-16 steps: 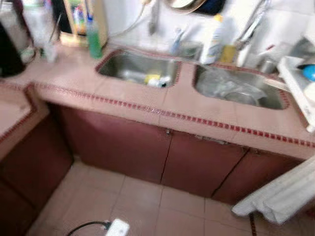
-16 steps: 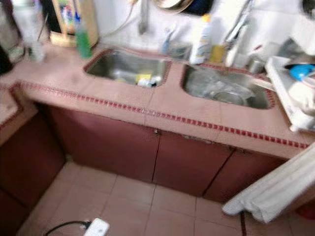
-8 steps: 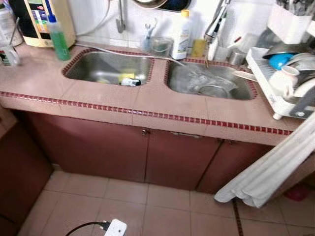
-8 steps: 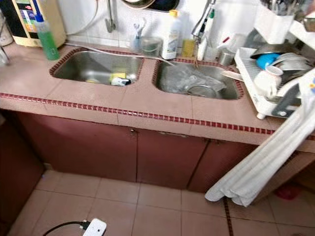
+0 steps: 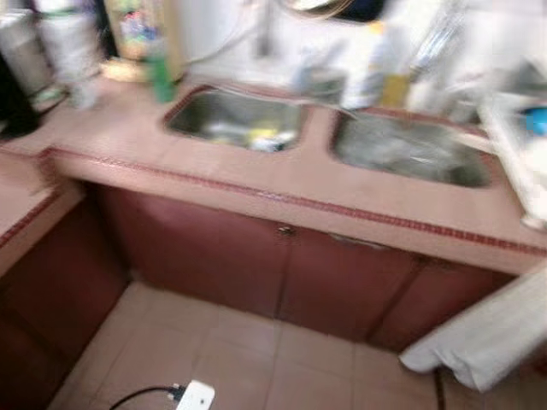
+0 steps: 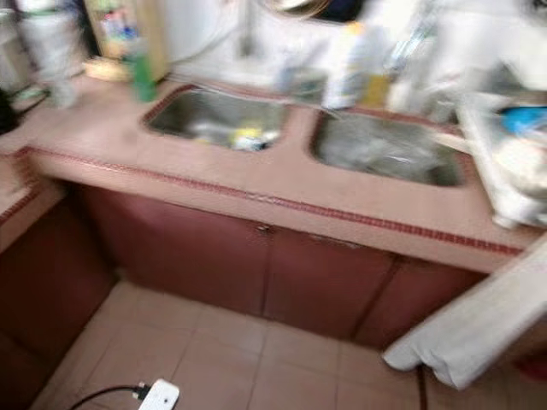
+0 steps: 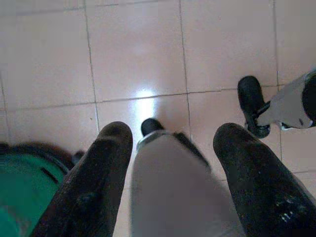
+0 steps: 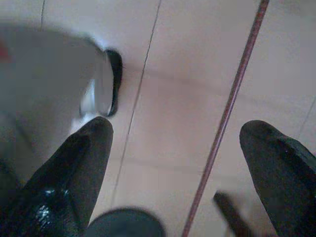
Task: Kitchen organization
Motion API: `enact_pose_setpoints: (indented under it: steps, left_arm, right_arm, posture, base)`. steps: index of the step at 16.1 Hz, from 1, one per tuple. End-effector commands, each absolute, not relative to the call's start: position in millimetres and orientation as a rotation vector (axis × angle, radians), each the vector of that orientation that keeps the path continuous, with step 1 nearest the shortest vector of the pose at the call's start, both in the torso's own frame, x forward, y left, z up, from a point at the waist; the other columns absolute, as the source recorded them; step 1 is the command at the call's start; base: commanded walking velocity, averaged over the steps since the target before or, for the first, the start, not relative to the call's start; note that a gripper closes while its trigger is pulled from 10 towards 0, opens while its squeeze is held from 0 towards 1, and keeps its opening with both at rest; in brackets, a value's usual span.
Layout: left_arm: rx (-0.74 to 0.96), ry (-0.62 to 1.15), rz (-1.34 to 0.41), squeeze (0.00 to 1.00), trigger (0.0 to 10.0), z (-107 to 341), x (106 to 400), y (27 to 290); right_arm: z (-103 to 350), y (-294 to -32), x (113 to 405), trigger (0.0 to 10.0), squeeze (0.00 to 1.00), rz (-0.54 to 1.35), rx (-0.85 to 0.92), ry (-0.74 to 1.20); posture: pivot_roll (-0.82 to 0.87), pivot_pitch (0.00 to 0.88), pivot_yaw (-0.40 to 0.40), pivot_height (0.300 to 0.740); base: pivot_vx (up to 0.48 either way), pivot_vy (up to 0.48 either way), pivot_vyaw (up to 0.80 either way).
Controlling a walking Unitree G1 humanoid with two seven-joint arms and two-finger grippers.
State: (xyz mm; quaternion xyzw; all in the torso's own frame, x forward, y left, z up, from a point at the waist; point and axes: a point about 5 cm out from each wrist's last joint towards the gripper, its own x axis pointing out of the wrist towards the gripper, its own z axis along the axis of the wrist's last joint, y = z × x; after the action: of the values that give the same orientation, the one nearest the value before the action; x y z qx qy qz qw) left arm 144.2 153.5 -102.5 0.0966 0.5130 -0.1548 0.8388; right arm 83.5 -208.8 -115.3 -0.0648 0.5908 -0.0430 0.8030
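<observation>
Both arms are moving: left end effector (image 7: 173, 163) and right end effector (image 8: 177, 163) spread wide, empty, floor tiles beneath. The sinks (image 5: 235, 120) on the desk (image 5: 282, 179) lie well ahead and above; steady the blurred view before reaching.

Blurred white cloth (image 5: 487, 337) hanging at near right, off the worktop (image 5: 256, 175) edge. White plug block (image 5: 195, 396) with black cable fixed to the robot itself, near left.
</observation>
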Motion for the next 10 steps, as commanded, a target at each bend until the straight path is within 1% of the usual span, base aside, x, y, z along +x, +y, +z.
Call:
enact_pose_setpoints:
  steps: [1, 2, 3, 6, 9, 10]
  left_arm:
    - [0.208, 1.1, -0.331, 0.0, 10.0, -104.1, 140.1, 152.7]
    - [0.205, 1.103, -0.328, 0.0, 10.0, -104.3, 139.5, 152.6]
    - [0.204, 1.104, -0.328, 0.0, 10.0, -104.4, 139.3, 152.2]
    - [0.2, 1.106, -0.325, 0.0, 10.0, -104.5, 139.4, 150.7]
    - [0.205, 1.102, -0.328, 0.0, 10.0, -104.3, 140.1, 150.0]
    - [0.207, 1.102, -0.329, 0.0, 10.0, -104.3, 140.3, 150.1]
  right_arm:
    - [-115.8, -206.2, 83.3, 10.0, 0.0, -0.095, -0.115, 1.269]
    - [-115.8, -206.0, 83.3, 10.0, 0.0, -0.098, -0.111, 1.269]
    - [-115.8, -205.9, 83.5, 10.0, 0.0, -0.099, -0.11, 1.268]
    - [-115.8, -205.7, 83.8, 10.0, 0.0, -0.099, -0.109, 1.267]
    - [-115.6, -205.6, 84.4, 10.0, 0.0, -0.098, -0.111, 1.26]
    - [-115.5, -205.7, 84.6, 10.0, 0.0, -0.095, -0.114, 1.259]
  posture:
    - [-0.06, 0.0, -0.041, 0.74]
    - [-0.06, 0.0, -0.04, 0.74]
    - [-0.06, 0.0, -0.04, 0.74]
    - [-0.06, 0.0, -0.038, 0.74]
    - [-0.06, 0.0, -0.038, 0.74]
    - [-0.06, 0.0, -0.038, 0.74]
  base:
    - [0.0, 0.0, -0.71]
    - [0.0, 0.0, -0.69]
    - [0.0, 0.244, -0.69]
    - [0.0, 0.472, -0.69]
    - [0.0, 0.0, -0.61]
    - [0.0, 0.0, 0.0]
